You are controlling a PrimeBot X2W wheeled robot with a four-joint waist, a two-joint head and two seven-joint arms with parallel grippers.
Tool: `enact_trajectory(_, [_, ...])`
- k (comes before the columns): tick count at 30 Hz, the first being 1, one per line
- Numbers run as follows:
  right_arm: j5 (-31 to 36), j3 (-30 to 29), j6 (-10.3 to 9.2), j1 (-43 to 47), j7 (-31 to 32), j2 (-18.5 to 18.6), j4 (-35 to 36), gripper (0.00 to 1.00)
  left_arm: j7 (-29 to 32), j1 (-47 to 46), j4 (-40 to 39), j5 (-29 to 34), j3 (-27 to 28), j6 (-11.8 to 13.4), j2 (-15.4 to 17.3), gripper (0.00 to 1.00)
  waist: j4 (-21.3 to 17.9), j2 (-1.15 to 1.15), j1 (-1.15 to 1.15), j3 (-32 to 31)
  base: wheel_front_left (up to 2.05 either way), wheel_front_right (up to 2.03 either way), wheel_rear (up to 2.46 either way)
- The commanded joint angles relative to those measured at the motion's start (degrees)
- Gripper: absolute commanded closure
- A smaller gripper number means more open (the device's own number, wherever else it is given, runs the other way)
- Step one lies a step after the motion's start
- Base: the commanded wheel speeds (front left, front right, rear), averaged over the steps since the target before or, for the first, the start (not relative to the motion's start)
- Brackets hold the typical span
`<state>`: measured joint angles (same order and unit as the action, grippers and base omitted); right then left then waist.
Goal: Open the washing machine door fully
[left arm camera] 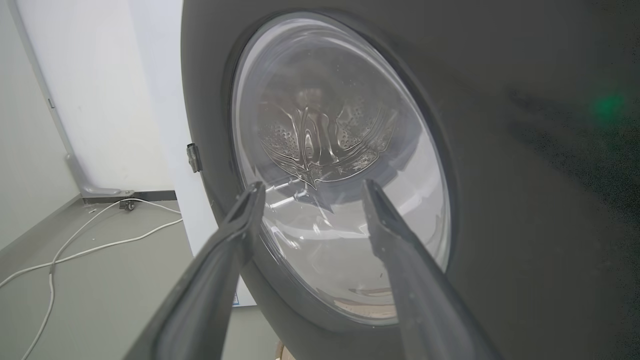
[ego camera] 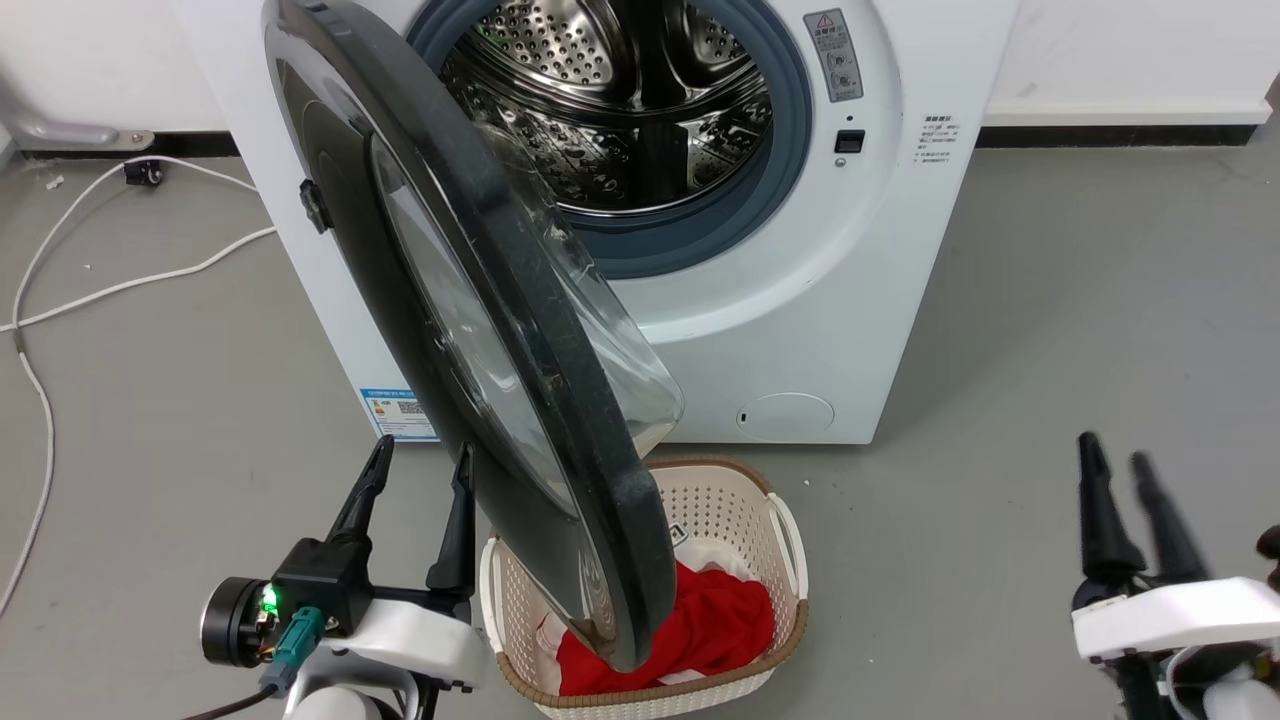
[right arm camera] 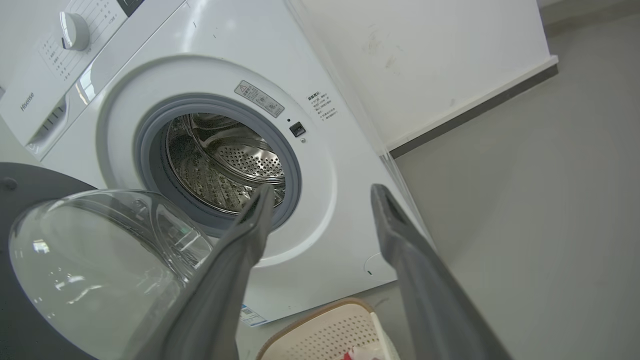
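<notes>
**Desk:** Black-rimmed, glass-bellied: washing machine door (ego camera: pixel 470 340) where, exactly?

**Field:** Hinged at the left of the white washing machine (ego camera: pixel 800 300), swung well out from the front, nearly edge-on to the head camera. Not yet folded flat back. Lower rim overlapping the cream basket (ego camera: pixel 720 500) on the grey floor (ego camera: pixel 1050 350), red cloth (ego camera: pixel 720 620) inside it.

**Desk:** And the opening itself?

**Field:** Uncovered, with steel drum (ego camera: pixel 620 110) and blue-grey gasket (ego camera: pixel 790 150) in plain sight.

**Desk:** Left fingers (ego camera: pixel 362 495)?

**Field:** Spread wide, gripping nothing, pointed up just beside the lower part of the door's outer face. From the wrist camera, framing the round window. Touching the door or not: cannot tell.

**Desk:** Right fingers (ego camera: pixel 1098 510)?

**Field:** Parted too, empty, low at the right, well apart from door and machine. Aimed toward the drum opening in the wrist view.

**Desk:** Anything else?

**Field:** White cable (ego camera: pixel 130 285) trailing across the floor at the left.
</notes>
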<state>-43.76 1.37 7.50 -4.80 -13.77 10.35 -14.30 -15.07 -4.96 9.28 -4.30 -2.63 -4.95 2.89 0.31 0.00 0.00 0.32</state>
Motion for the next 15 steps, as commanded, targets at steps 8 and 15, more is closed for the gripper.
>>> enact_trajectory(8, [36.85,-9.26,-0.03,2.46,-1.0,-6.27,13.36,0.0,-0.15,-0.29,-0.37,0.22,0.53,0.04,-0.03,0.0,0.23,0.0,0.0,0.46,0.0,0.0,0.0])
enact_trajectory(15, [42.62,-5.94,-0.03,8.83,1.91,-7.53,20.01,0.0,-0.15,-0.49,-0.57,0.51,0.82,0.01,-0.03,0.0,0.45,0.0,0.0,0.68,0.0,0.0,0.0])
